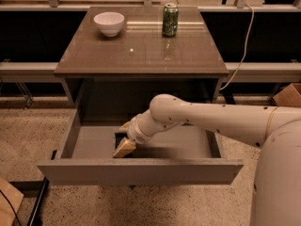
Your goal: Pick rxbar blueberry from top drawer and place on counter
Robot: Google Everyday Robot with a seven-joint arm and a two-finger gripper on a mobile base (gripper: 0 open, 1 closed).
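Note:
The top drawer (141, 171) is pulled open below the counter (141, 51). My gripper (124, 137) is down inside the drawer, left of its middle, reached in from the right on the white arm. A small dark navy-black piece, the rxbar blueberry (118, 138), lies on the drawer floor right at the gripper and is mostly hidden by it. I cannot tell whether the gripper is touching it.
A white bowl (109, 22) stands at the back left of the counter and a green soda can (170, 20) at the back right. A white cable (242, 46) hangs to the right. A cardboard box (288, 95) sits on the floor at far right.

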